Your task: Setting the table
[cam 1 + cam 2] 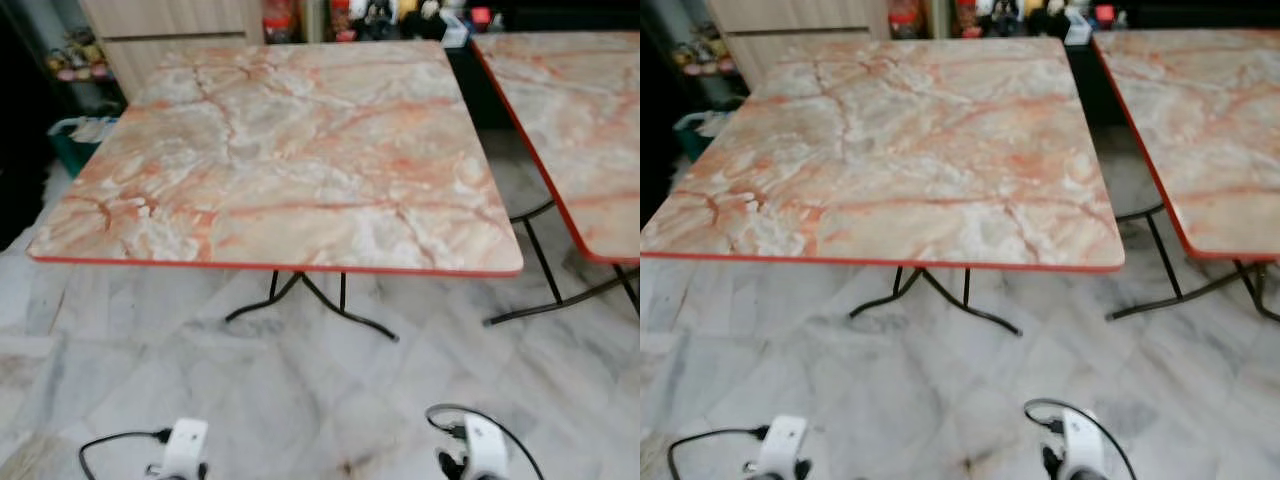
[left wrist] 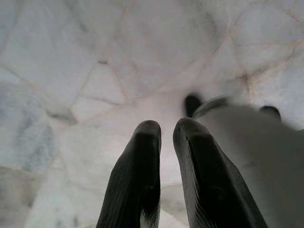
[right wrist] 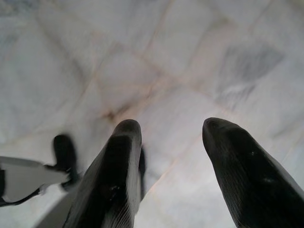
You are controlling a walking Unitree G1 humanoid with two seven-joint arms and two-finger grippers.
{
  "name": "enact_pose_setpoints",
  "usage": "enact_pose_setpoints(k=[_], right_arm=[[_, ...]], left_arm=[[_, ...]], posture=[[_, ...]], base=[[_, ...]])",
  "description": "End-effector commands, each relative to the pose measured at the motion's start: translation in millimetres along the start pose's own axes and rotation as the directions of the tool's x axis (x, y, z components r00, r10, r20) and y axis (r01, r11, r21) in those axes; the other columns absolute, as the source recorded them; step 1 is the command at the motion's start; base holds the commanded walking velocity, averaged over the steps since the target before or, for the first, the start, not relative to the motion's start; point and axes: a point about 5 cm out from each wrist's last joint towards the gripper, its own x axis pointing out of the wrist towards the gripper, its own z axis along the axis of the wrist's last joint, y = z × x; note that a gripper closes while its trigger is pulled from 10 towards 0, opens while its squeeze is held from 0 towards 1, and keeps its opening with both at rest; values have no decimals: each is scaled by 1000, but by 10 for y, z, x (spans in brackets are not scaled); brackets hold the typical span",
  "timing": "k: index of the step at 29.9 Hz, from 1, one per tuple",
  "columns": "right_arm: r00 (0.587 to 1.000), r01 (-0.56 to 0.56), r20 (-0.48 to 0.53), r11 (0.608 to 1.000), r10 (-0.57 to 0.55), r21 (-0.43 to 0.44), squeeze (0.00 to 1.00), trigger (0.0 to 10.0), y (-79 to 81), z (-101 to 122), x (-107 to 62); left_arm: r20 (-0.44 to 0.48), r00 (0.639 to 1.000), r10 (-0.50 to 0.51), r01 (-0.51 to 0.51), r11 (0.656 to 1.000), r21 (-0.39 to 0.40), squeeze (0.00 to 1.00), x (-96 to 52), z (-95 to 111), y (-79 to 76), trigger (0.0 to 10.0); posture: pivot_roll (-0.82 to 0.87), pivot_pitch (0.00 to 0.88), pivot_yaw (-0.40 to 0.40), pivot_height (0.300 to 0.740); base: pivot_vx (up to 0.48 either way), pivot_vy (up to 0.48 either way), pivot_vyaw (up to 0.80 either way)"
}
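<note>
above marble floor (image 1: 300, 390), both arms hanging, left gripper (image 2: 166, 137) fingers nearly together, right gripper (image 3: 173, 135) fingers spread, table (image 1: 290, 160) ahead

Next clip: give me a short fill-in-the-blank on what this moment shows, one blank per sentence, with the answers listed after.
1. The near table has a marbled top with a ____ edge.
2. A second table stands to the robot's ____.
3. Both arms hang low, and the left pincer and right pincer point down at the ____.
4. The right pincer's fingers are spread ____ than the left's.

Answers: red; right; floor; wider
</note>
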Motion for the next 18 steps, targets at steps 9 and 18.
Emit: enact_pose_setpoints(k=[9, 18], right_arm=[[1000, -19, -2, 1000, 19, 20, 0, 10000, 109, -28, 15], [1000, -18, -8, 999, 19, 34, 0, 10000, 118, -44, 15]], left_arm=[[-49, 999, 11, -10, 1000, 21, 0, -38, -143, 77, 10000], [-48, 999, 12, -10, 1000, 26, 0, -40, -147, 85, 10000]], posture=[[3, 110, 5, 740], [9, 101, 7, 740]], base=[[222, -298, 0], [0, -303, -551]])
